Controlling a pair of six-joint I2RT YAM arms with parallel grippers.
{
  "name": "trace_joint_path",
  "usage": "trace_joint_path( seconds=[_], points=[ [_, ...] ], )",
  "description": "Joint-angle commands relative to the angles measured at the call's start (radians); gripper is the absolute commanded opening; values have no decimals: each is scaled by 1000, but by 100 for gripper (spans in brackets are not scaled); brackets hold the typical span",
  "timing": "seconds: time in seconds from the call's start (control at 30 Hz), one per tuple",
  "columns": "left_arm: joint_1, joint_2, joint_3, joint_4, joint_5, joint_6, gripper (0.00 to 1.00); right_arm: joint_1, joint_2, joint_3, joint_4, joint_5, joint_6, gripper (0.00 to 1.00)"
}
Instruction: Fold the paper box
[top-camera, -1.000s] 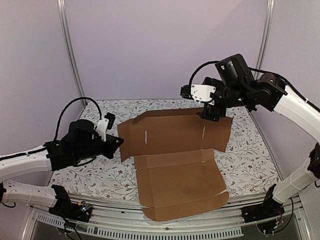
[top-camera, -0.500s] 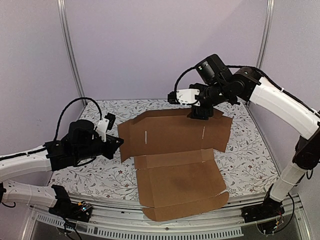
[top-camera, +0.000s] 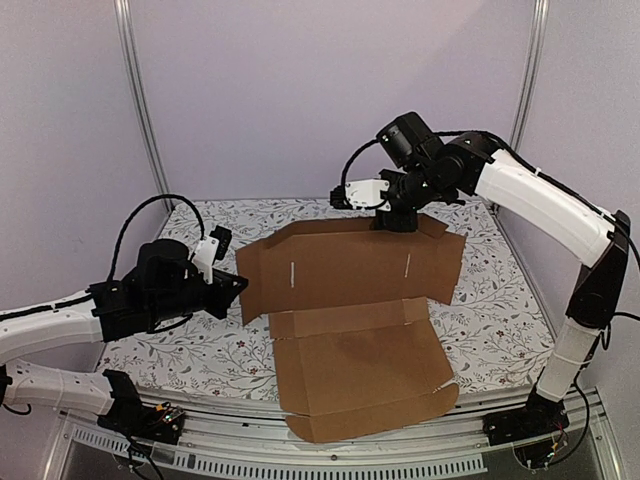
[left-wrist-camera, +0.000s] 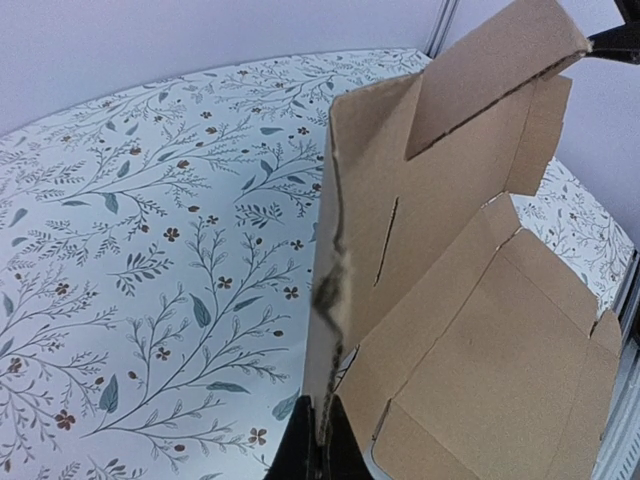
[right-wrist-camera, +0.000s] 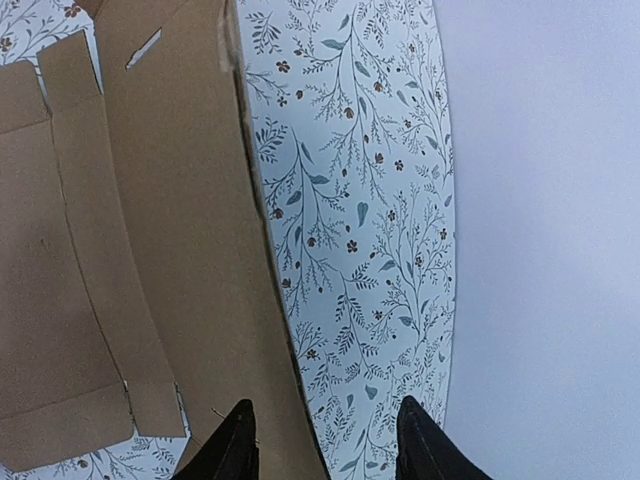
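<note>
- At the near edge of the table (top-camera: 500, 320), the paper box (top-camera: 350, 370) lies opened out. Its front, round-cornered flap juts a little past the edge, between the two arm bases.
- Just behind that flap, the wide middle panel rests flat on the flowered cloth, inner face up.
- Left of the flat panel, the left gripper (left-wrist-camera: 320, 448) is closed on the box's left side flap, with the cardboard edge pinched between its dark fingers.
- Behind the flat panel, the rear half of the sheet stands raised along a crease, and two short slits are cut through it.
- At the far top edge of this raised part, the right gripper (right-wrist-camera: 318, 440) reaches down with its fingers partly open, one on each side of the cardboard edge. It holds nothing, and whether either finger touches the sheet cannot be told.
- Farthest off, a plain pale wall (top-camera: 300, 90) closes the back of the table.
</note>
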Motion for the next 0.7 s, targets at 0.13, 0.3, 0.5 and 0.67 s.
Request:
trace_joint_path(
  seconds=[0.13, 0.3, 0.5, 0.67],
  points=[
    [-16, 3, 32, -16, 13, 0, 0, -24, 23, 28, -28, -53, 8, 34],
    [-17, 3, 34, -21, 9, -2, 0, -25, 26, 28, -38, -67, 16, 22],
    [-18, 4, 36, -23, 6, -6, 0, -25, 23, 24, -47, -87, 28, 17],
    [-18, 4, 38, -23, 6, -8, 0, -25, 29, 23, -47, -92, 31, 17]
  ],
)
